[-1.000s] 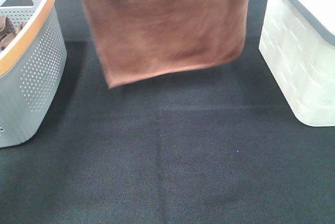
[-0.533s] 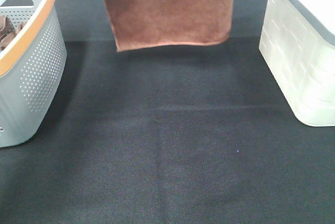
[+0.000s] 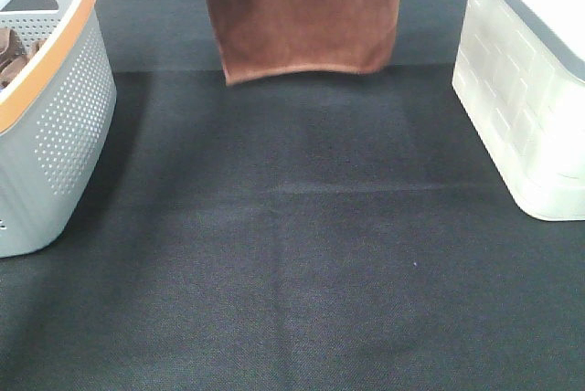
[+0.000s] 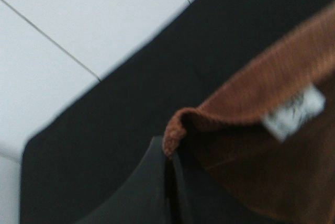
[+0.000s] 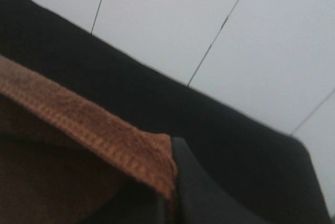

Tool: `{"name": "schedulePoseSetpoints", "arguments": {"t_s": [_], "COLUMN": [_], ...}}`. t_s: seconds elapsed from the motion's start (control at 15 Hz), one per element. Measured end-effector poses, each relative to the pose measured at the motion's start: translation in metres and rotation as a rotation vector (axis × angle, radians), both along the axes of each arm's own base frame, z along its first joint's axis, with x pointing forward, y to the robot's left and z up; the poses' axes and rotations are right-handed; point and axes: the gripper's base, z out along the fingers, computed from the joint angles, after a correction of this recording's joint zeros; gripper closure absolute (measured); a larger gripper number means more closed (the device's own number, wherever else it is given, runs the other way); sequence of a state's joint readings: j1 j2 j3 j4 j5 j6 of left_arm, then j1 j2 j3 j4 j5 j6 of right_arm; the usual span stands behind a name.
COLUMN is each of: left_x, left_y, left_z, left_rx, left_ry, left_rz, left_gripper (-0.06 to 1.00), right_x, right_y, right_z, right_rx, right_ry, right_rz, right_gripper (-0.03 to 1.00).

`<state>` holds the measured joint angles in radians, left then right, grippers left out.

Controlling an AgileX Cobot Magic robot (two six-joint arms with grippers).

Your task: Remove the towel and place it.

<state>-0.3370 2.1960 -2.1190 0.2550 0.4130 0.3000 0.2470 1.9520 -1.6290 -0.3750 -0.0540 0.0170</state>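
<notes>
The reddish-brown towel [image 3: 302,12] hangs in the air over the far middle of the black table, its lower hem level with the far part of the cloth. Both grippers are above the exterior view's top edge. In the left wrist view my left gripper [image 4: 168,169] is shut on one top corner of the towel [image 4: 261,130], beside its small white tag [image 4: 293,111]. The right wrist view has my right gripper [image 5: 170,195] shut on the other top corner of the towel [image 5: 78,145], with the stitched edge stretched taut between them.
A grey perforated basket [image 3: 55,126] with an orange rim stands at the left and holds more brown cloth. A white lidded bin [image 3: 530,89] stands at the right. The black tablecloth [image 3: 292,254] covers the table between them.
The hanging towel has moved away toward the far side of the table and looks smaller and narrower. Both grippers keep their hold on its corners.
</notes>
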Motion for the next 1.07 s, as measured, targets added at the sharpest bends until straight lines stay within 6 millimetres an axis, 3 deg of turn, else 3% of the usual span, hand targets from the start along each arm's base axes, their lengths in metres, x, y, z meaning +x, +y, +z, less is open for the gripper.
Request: {"name": "schedulePoseSetpoints", "arguments": {"t_s": [0.2,0.6,0.93,1.07], "left_x": [-0.008,-0.048,-0.057,-0.067], "left_y": [0.001,-0.007,-0.009,-0.007], "left_z": [-0.041,-0.066,-0.074,-0.088], "left_rx": [0.043,-0.014,-0.114,-0.102], "left_ry": [0.321,0.840,0.953,1.021], "left_rz": [0.057,0.061,0.135,0.151], "left_gripper": [0.94,0.94,0.94,0.94], "right_x": [-0.009,-0.041,-0.066,-0.070], "right_y": [-0.006,-0.009,-0.005,-0.006], "right_z": [-0.030,-0.059,-0.066,-0.067], "right_rx": [0.014,0.044,0.006,-0.007], "right_ry": [0.321,0.820,1.097,1.148], "right_rz": [-0.116,-0.223,-0.153,-0.149], "right_gripper": [0.97,0.97,0.97,0.97]}}
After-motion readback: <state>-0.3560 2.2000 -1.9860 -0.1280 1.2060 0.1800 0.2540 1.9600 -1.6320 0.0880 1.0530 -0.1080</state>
